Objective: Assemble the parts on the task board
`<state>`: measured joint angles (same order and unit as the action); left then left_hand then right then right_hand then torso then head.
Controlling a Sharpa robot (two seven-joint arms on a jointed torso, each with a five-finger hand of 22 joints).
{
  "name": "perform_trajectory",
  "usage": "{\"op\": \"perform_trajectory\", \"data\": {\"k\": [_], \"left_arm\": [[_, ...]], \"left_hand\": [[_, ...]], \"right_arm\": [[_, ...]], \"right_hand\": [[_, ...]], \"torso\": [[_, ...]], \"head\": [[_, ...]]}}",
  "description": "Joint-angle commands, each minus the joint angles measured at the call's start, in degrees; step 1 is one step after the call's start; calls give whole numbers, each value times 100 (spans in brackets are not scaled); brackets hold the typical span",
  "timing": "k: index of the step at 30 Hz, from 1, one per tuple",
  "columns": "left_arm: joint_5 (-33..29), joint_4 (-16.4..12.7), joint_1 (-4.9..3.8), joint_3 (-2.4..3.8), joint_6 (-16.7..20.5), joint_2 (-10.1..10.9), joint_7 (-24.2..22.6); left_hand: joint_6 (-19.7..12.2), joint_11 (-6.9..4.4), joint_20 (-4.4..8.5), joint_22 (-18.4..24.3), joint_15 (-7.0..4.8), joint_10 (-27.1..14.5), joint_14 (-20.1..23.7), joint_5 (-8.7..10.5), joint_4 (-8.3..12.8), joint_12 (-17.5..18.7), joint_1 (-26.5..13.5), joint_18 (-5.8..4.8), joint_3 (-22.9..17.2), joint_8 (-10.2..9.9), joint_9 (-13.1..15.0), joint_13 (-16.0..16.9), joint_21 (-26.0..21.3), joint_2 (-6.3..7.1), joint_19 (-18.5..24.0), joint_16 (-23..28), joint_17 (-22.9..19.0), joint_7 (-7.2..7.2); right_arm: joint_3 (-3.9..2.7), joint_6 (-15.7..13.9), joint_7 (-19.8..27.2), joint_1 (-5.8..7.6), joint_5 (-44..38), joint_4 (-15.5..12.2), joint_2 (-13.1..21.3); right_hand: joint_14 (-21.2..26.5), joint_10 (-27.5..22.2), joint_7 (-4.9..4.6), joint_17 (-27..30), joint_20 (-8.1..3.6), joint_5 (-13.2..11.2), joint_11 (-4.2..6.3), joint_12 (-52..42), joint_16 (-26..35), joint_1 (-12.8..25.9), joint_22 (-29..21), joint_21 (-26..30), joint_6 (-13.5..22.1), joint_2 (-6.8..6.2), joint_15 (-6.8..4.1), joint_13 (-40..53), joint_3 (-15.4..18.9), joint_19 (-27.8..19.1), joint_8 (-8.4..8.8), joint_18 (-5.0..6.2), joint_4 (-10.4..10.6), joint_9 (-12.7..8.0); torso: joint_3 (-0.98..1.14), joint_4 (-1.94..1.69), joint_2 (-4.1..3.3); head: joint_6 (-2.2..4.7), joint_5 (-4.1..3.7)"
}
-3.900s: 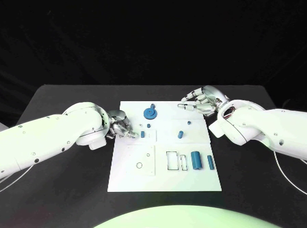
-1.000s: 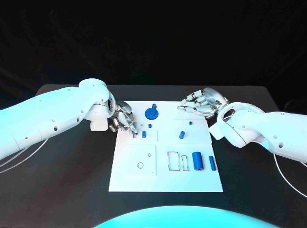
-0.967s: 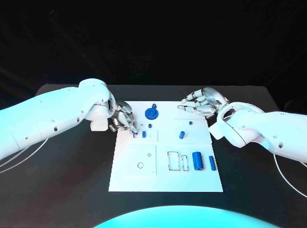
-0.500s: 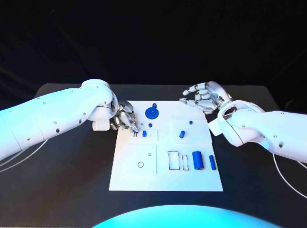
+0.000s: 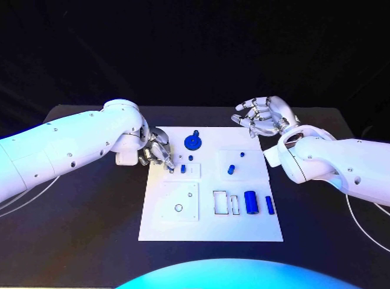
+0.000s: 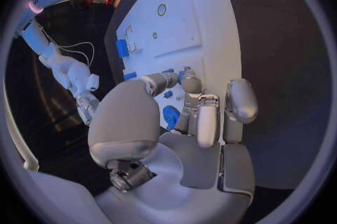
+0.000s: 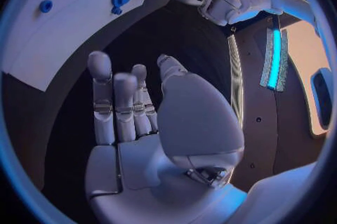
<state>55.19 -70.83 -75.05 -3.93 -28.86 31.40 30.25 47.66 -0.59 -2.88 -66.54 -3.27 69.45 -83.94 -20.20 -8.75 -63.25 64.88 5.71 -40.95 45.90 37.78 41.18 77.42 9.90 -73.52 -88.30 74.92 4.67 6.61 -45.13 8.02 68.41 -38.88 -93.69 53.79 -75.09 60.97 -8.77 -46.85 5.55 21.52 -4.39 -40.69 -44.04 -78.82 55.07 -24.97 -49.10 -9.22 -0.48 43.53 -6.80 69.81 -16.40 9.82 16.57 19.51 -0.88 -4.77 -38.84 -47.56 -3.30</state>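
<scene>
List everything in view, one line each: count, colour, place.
Task board: one, white, middle of the black table.
Wheel-shaped part: one, blue, far end of the board, left of centre.
Small parts near the left hand: two or so, blue, on the board just near of the wheel; too small to tell apart.
Part: one, blue, on a raised square right of centre, with a tiny one beyond it.
Cylinder parts: two, blue, side by side near the board's right edge, beside a rectangular slot.
Table: one, black, under the board.
Left hand: silver, fingertips down at the board's left edge.
Right hand: silver, open, raised past the board's far right corner, holding nothing.
</scene>
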Motion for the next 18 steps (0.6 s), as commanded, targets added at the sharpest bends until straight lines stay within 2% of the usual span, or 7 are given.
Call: {"op": "perform_trajectory", "data": {"k": [1, 3, 4, 6, 9, 12, 18], "left_arm": [[-12, 7, -13, 2, -198, -21, 9], [-13, 16, -13, 1, -219, -26, 12], [-14, 19, -13, 1, -225, -29, 13], [-14, 32, -13, -2, -243, -40, 14], [-15, 48, -11, -7, -264, -55, 15], [-13, 63, -10, -13, -264, -68, 15], [6, 82, -6, -19, -222, -78, 10]], "left_hand": [[118, -1, 6, -4, -39, 55, -493, -34, 1202, -36, -42, -13, -1182, -38, 6, 9, 29, -27, -43, -38, 1172, -92], [123, -2, 7, -8, -40, 64, -497, -43, 1208, -45, -45, -14, -1182, -41, 4, 25, 31, -26, -44, -43, 1184, -93], [123, -2, 7, -8, -40, 64, -497, -43, 1208, -45, -45, -14, -1182, -41, 4, 25, 31, -26, -44, -43, 1184, -93], [130, -3, 8, -16, -41, 75, -500, -54, 1215, -57, -49, -16, -1181, -45, 3, 43, 37, -22, -49, -46, 1193, -94], [134, -3, 9, -17, -42, 74, -501, -59, 1219, -55, -51, -16, -1180, -48, 1, 38, 37, -18, -49, -47, 1195, -94], [139, -4, 10, -17, -42, 80, -502, -63, 1226, -60, -52, -16, -1176, -50, 0, 47, 38, -12, -48, -49, 1198, -95], [142, -4, 10, -17, -43, 83, -502, -65, 1229, -63, -53, -16, -1173, -53, -1, 51, 38, -7, -47, -49, 1199, -96]], "right_arm": [[-1, -357, 505, -3, 417, 5, -4], [-1, -379, 576, -3, 507, 12, -8], [-1, -382, 595, -3, 532, 14, -9], [-1, -383, 641, -3, 602, 19, -13], [-1, -371, 681, -3, 679, 26, -16], [-1, -353, 711, -3, 759, 34, -17], [-1, -320, 740, -2, 832, 43, -19]], "right_hand": [[56, -46, -15, 225, 28, 43, 15, 371, 654, 28, -476, 536, 63, -88, 50, -413, -152, -14, -31, 76, 8, -6], [211, -134, -64, 314, 77, 45, -25, 644, 1058, 47, -739, 814, 96, -108, 103, -688, -249, -95, -26, 60, 6, -8], [338, -226, -100, 403, 129, 50, -94, 883, 1365, 61, -945, 1028, 128, -115, 166, -925, -322, -183, -18, 59, 2, -11], [328, -200, -148, 531, 209, 41, -140, 1162, 1790, 79, -1300, 1312, 158, -164, 193, -1316, -426, -155, -22, 52, 5, -12], [391, -178, -192, 661, 252, 35, -162, 1335, 2207, 102, -1652, 1579, 171, -202, 254, -1640, -507, -157, -36, 62, -6, -11], [519, -161, -234, 937, 343, 34, -233, 1684, 2742, 144, -2132, 1923, 161, -231, 349, -2140, -605, -224, -37, 60, -2, -26], [648, -130, -291, 1235, 450, 30, -310, 1992, 3210, 161, -2669, 2136, 178, -253, 449, -2626, -656, -342, -27, 68, -8, -47]], "torso": [[2, 2, 0], [1, 3, -1], [1, 3, -2], [-2, 3, -5], [-2, 3, -5], [0, 3, -4], [0, 0, -2]], "head": [[-2, 3], [-6, -1], [-9, -3], [-11, -4], [-13, -6], [-19, -7], [-30, -13]]}}
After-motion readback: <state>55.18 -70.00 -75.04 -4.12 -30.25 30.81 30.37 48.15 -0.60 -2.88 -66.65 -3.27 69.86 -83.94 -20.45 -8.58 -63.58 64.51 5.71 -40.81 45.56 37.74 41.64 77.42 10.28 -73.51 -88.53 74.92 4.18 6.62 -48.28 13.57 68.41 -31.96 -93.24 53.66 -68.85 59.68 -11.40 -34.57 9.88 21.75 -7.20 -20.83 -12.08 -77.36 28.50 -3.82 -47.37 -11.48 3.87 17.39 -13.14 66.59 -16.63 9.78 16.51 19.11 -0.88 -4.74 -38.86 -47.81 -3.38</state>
